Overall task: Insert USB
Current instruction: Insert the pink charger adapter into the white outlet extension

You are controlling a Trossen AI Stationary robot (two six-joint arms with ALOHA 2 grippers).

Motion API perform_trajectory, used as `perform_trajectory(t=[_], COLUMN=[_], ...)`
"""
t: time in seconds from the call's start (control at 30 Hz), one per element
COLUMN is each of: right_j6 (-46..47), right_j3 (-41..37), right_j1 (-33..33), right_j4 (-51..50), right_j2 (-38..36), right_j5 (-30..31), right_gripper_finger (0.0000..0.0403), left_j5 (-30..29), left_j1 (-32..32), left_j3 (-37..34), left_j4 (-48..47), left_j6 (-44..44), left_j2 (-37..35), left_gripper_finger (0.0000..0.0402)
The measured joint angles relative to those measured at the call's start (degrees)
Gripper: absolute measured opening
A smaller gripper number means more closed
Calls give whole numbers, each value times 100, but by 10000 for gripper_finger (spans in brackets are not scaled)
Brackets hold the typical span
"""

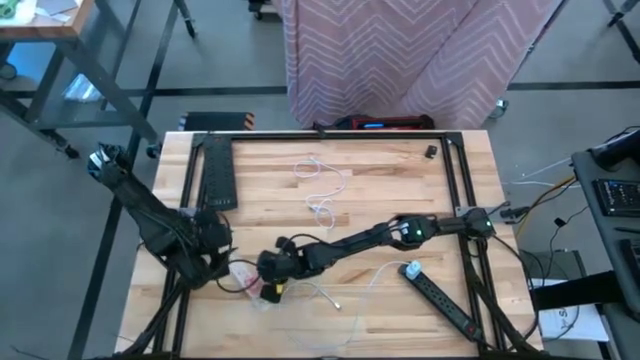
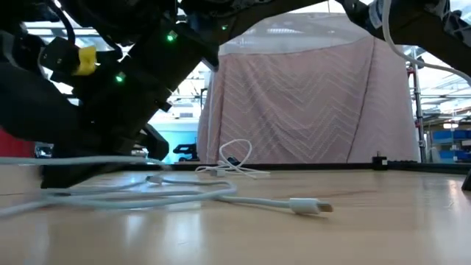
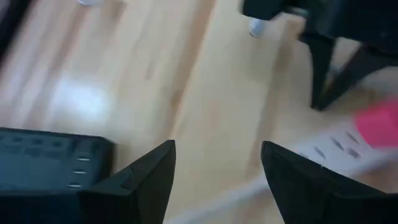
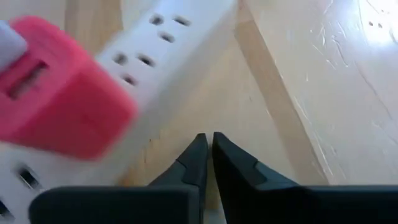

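The wooden tabletop carried a black power strip, another black strip and a white power strip. A pink charger sat plugged into the white one. The right end effector, fingers together, hovered beside it; the left end effector stood apart. The white USB cable lay loose, its plug on the wood.

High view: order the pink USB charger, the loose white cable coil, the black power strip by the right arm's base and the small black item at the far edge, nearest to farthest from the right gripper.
From the right gripper, on the table's near left:
1. Pink USB charger, right beside it.
2. Loose white cable coil, mid-table.
3. Black power strip, near right.
4. Small black item, far right edge.
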Motion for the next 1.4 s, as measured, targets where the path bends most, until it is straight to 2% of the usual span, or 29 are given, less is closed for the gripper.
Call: perform_trajectory(t=[0.23, 0.47, 0.63, 0.73, 0.83, 1.2, 1.3, 1.4], right_j6=[-831, -1424, -1463, -1462, -1455, -1802, -1758, -1695], right_j3=[-32, -5, -23, -48, -149, -171, -61, 123], right_j1=[109, 194, 511, 551, 462, -506, -707, -737], right_j4=[-363, -1323, -1484, -1381, -1293, 26, -414, -1379], right_j2=[-342, -874, -872, -807, -663, -433, -444, -553], right_j5=[195, 314, -197, -178, -138, -141, -351, -682], right_gripper_finger=[1, 1, 0, 0, 0, 0, 0, 0], left_j5=[83, -155, -516, -771, -994, -906, -896, -859], left_j1=[-17, -69, -195, -237, -237, -273, -287, -314], left_j3=[128, 584, 669, 656, 630, 606, 604, 589], left_j4=[177, 158, 475, 795, 1073, 1136, 1133, 1137], left_j6=[-91, 77, -58, -58, -87, -133, -207, -251], left_j2=[384, 539, 632, 702, 756, 751, 727, 737], left_gripper_finger=[221, 201, 189, 184, 182, 181, 180, 182])
